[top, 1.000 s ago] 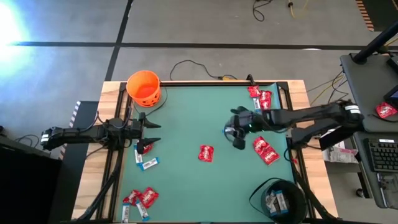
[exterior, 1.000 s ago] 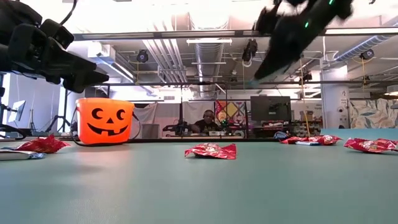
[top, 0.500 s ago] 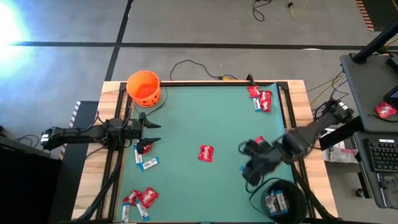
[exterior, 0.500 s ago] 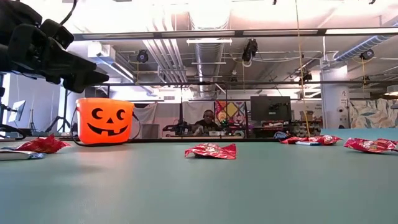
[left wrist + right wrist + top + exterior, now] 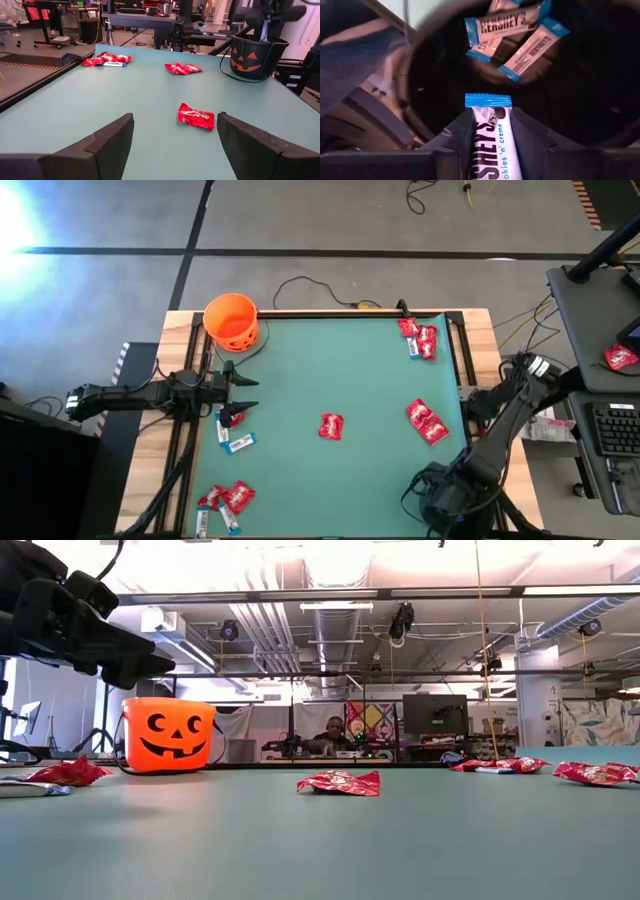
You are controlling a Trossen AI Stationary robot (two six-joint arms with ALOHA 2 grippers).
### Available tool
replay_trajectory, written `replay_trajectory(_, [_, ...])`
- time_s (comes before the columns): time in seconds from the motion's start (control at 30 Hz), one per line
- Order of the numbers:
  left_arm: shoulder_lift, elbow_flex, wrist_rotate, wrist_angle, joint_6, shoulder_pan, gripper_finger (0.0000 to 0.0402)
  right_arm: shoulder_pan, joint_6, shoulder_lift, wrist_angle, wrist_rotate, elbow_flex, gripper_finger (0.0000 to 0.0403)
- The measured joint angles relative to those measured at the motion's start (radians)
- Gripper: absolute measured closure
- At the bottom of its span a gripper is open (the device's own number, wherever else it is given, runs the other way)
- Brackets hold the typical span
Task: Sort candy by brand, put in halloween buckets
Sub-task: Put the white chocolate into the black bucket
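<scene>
Right gripper (image 5: 488, 150) fingers pinched on a blue-and-white bar (image 5: 487, 137), held directly over the mouth of the black bucket (image 5: 580, 115). In the high view that gripper (image 5: 447, 498) sits above the bucket at the counter's near right corner, covering it. At least three bars (image 5: 512, 30) already lie at the bucket's bottom. So the blue sort is underway, and the held bar looks ready to drop.

Left gripper (image 5: 175, 137) fingers spread wide, holding nothing, hovering at the left edge of the counter (image 5: 330, 370); in the high view it (image 5: 240, 391) waits above a red packet (image 5: 232, 418) and a blue bar (image 5: 240, 442).

Orange bucket (image 5: 232, 320) stands at the far left corner; its contents cannot be seen, so red progress cannot be told.

Still out on the counter:
- one red packet (image 5: 331, 426) mid-counter
- two red packets together toward the right
- a red cluster with a blue bar (image 5: 418, 340) at the far right corner
- a mixed pile of red and blue (image 5: 225, 502) at the near left corner

Judgement: task partway, well short of done. Most red candy seems unsorted, and a few blue bars remain on the left side and in the far right cluster. The left-side bars are well apart from the black bucket, so they may be awkward for the right arm.
</scene>
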Motion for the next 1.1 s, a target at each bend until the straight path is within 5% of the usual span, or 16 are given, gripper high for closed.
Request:
replay_trajectory(0.23, [0.0, 0.0, 0.0, 0.0, 0.0, 0.0, 0.013, 0.023, 0.036, 0.027, 0.024, -0.018, -0.085, 0.0276])
replay_trajectory(0.43, [0.0, 0.0, 0.0, 0.0, 0.0, 0.0, 0.013, 0.018, 0.059, -0.045, 0.021, -0.039, -0.09, 0.0199])
replay_trajectory(0.6, [0.001, 0.0, 0.0, 0.0, 0.0, 0.0, 0.013, -0.042, 0.275, -0.199, 0.027, -0.033, -0.042, 0.0145])
replay_trajectory(0.7, [0.001, 0.0, 0.0, 0.0, 0.0, 0.0, 0.013, -0.101, 0.347, -0.293, 0.024, 0.1, -0.017, 0.0133])
replay_trajectory(0.9, [0.001, 0.0, 0.0, 0.0, 0.0, 0.0, 0.013, -0.286, 0.265, -0.44, -0.149, 0.631, -0.014, 0.0141])
replay_trajectory(1.1, [0.001, 0.0, 0.0, 0.0, 0.0, 0.0, 0.013, -0.627, 0.031, -0.46, -0.437, 0.624, -0.019, 0.0157])
